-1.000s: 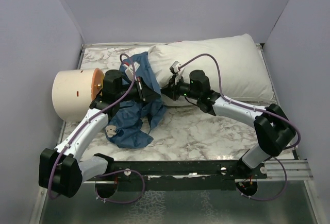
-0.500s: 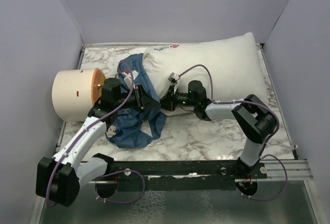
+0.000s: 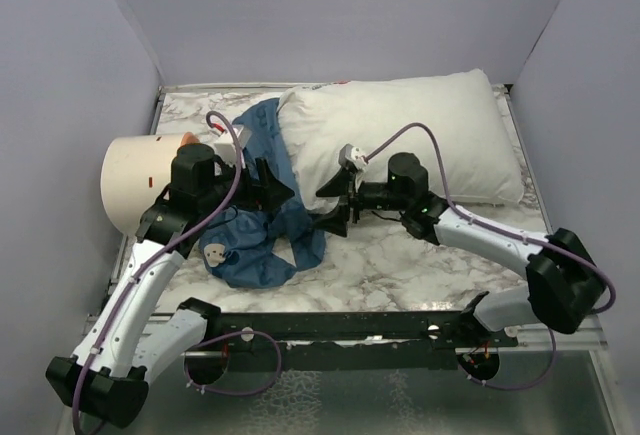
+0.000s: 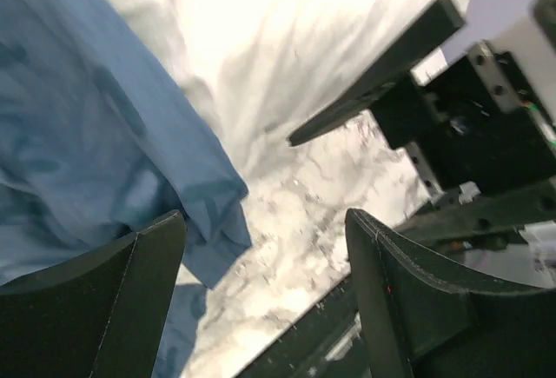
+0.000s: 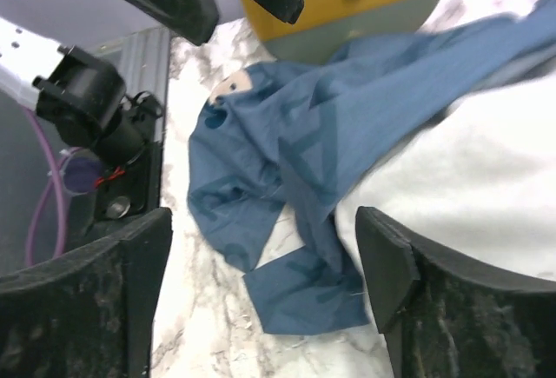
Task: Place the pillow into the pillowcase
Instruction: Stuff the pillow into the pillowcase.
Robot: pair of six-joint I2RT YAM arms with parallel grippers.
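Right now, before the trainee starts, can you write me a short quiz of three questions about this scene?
1. Fill in: the pillowcase lies bunched at the pillow's ___ end (robot's side).
2. True or false: the pillow is fully inside the pillowcase.
3. What do the right fingers hold? A) the pillow B) the pillowcase C) nothing
Key: 1 left; 2 false; 3 C.
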